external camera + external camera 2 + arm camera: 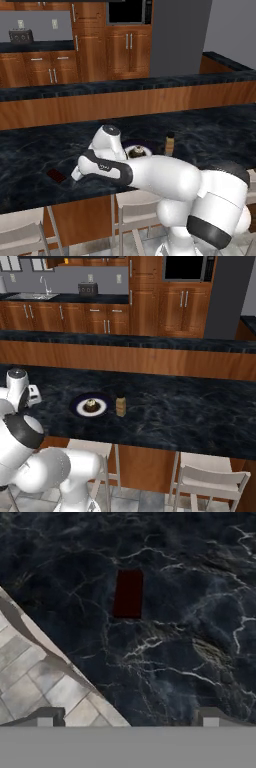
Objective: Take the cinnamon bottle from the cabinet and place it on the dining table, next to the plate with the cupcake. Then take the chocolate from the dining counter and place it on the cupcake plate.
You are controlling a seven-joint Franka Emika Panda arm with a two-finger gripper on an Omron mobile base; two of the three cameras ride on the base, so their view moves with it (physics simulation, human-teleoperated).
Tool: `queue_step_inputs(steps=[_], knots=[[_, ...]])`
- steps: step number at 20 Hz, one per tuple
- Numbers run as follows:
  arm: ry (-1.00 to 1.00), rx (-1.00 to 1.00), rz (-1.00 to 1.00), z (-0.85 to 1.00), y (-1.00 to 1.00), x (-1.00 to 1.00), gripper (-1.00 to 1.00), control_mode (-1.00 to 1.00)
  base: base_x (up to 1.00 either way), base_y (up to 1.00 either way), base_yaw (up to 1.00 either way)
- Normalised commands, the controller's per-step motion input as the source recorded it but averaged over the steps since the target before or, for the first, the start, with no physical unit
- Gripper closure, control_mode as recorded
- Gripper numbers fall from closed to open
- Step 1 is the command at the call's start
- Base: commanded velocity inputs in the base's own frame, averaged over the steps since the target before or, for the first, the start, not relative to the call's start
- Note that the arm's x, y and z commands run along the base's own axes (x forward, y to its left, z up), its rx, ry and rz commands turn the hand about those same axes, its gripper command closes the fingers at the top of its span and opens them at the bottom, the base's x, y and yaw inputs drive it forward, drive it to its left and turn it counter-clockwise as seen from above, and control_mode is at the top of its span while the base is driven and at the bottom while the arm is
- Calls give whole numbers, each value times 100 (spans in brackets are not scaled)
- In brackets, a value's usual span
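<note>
The counter [210, 130] is a long black marbled slab on a reddish-brown wood base. A higher black-topped ledge [125, 86] runs behind it. Beyond the ledge stand wooden cabinets [182, 306] with grey bar handles, a dark built-in oven [187, 267], a sink [27, 295] and a toaster [88, 289] on the rear worktop. Pale stools [207, 476] stand at the near edge of the counter over a tiled floor [30, 682].

The plate [75, 406], white with a dark rim, lies on the counter with the cupcake [90, 405] on it. The bottle [121, 405] stands upright just beside the plate, on its right in the right base view, apart from the rim.

The chocolate [57, 175] lies flat on the counter near the front edge, well apart from the plate, to the left of it in the left base view. In the hand view the chocolate [128, 593] appears as a dark red rectangle on the marble.

The gripper [127, 722] hangs above the counter close to its front edge, pointing down at the slab. Its fingers [45, 719] stand wide apart and hold nothing. The chocolate lies ahead of the fingertips, roughly centred between them, with bare marble between it and the tips.
</note>
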Motion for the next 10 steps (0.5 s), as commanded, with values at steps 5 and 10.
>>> queue_step_inputs(steps=[5, 10], knots=[[0, -8, -10, -17, 54, 45, -100, -100, 0, 0, 0], [12, -9, -8, -6, 51, 49, -100, -100, 0, 0, 0]])
